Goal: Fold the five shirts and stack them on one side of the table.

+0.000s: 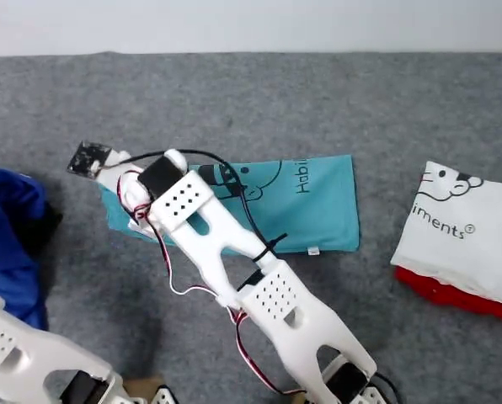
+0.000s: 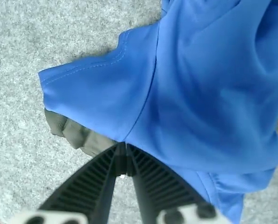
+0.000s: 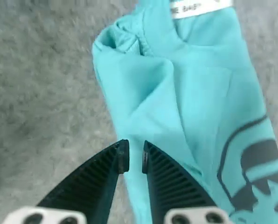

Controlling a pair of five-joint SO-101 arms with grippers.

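Shirts dot the worktop. At its left edge a blue shirt lies crumpled over a dark cloth. The left jaws are closed with their tips at its hem; whether they pinch cloth I cannot tell. In the middle, a teal shirt lies folded, long axis left to right. The right jaws hover over its left end, parted by a narrow gap, the shirt stretching away ahead. That arm is nearer. Far right, a white shirt rests on a red shirt.

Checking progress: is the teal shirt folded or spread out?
Folded, at least lengthwise: the teal shirt lies as a flat rectangle with no sleeves sticking out.
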